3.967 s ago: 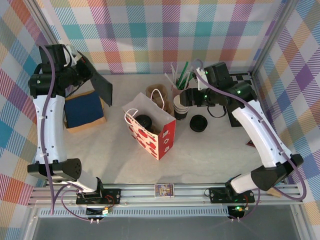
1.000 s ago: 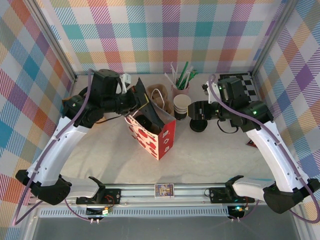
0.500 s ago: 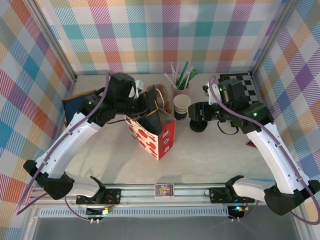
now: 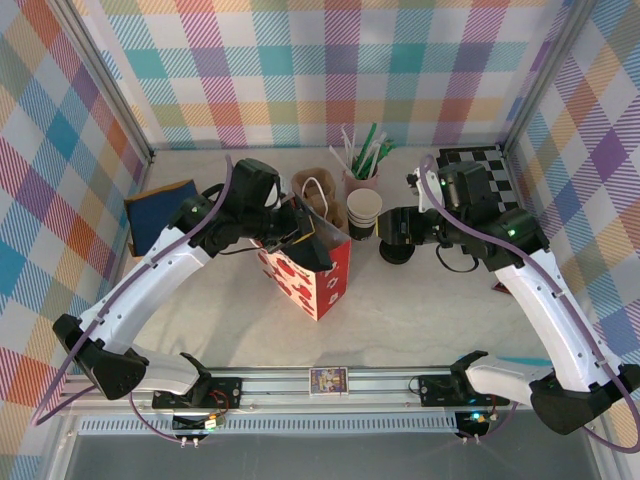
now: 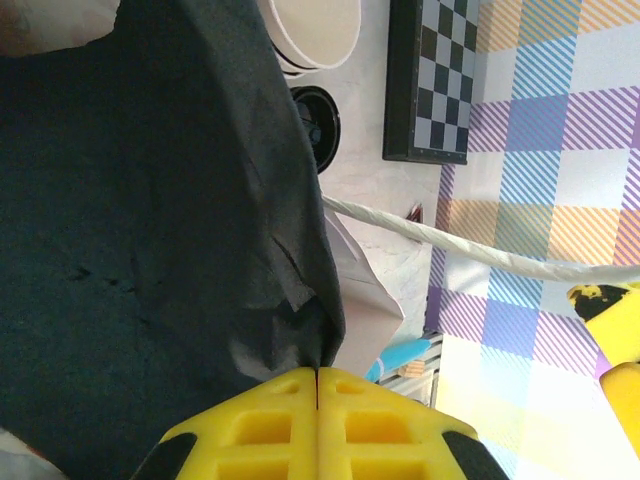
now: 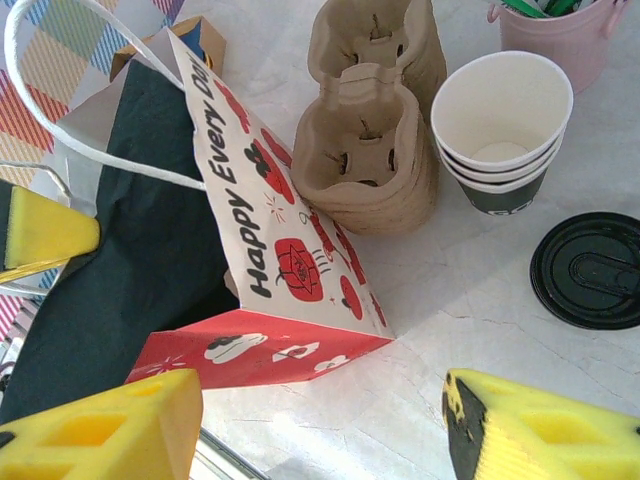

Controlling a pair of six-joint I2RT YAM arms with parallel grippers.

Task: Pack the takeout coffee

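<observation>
the left gripper [image 5: 318,388] had its two yellow fingers pressed together, pinching the edge of a dark sheet [image 5: 130,200]. it held the sheet over the open top of the red paper bag [image 4: 327,280], which stood upright in the middle of the tabletop [image 4: 400,320]. the sheet covered the inside of the bag, so where the takeout coffee was could not be told. the right gripper [image 6: 320,430] had its fingers spread wide with nothing between them. it hung just to the right of the bag, near a loose black lid [image 6: 588,270] that lay flat on the tabletop. a stack of white cups [image 6: 500,125] stood just beside the lid, toward the far edge, next to a pile of brown cup trays [image 6: 370,150]. a pink pot [image 6: 560,35] of straws stood behind the cups. a checkered board [image 4: 480,165] lay in the far right corner.
</observation>
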